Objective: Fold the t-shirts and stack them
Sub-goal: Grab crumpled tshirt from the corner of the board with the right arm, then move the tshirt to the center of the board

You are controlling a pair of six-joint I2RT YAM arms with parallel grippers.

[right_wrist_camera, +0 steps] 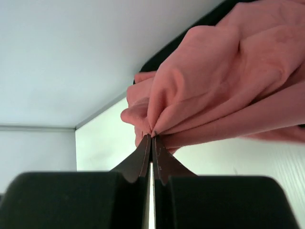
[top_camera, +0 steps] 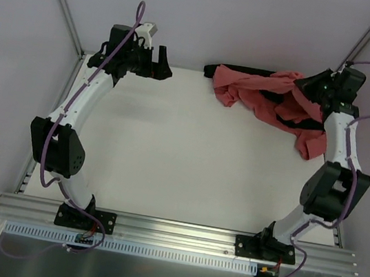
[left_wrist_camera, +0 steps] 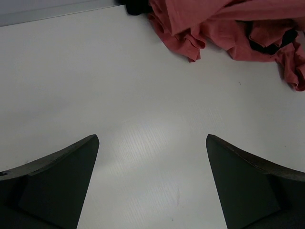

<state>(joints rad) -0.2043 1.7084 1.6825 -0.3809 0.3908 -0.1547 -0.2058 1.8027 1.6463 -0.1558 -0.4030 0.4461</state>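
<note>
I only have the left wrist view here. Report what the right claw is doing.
Observer: The right claw is shut on a fold of the t-shirts.
Operator: Say where it is.
Observer: In the top view, at the far right corner of the table, over the crumpled t-shirts.
Operator: Now place my own arm.
Observer: The left claw is at the far left, well apart from the cloth.

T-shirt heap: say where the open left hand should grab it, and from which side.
Pinch the bunched fold jutting from the left end of the t-shirt heap, coming across the bare table. It lies free there, away from the right hand, which is shut on the cloth.
</note>
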